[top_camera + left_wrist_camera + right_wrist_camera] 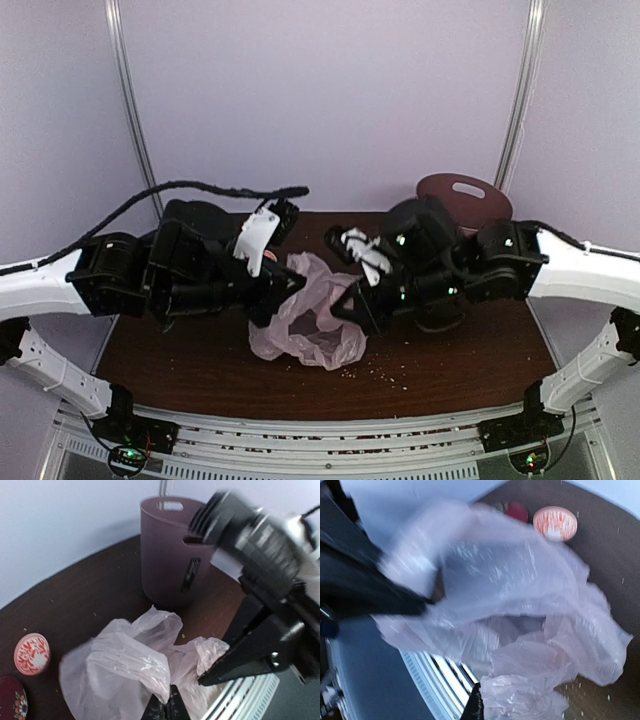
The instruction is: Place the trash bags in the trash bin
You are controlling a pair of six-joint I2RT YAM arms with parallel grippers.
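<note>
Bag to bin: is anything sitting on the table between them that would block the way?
Nothing on the table does: the left wrist view shows bare tabletop between the bag and the bin. The red-patterned bowl sits off to the side. Only the right arm hangs across the bin's side.

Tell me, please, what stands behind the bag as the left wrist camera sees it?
The bin stands upright on the table behind the bag. The right arm covers part of it, and only the upper part of its inside can be seen from this angle.

High rear overview, close wrist views, shared bag (305, 320)
</note>
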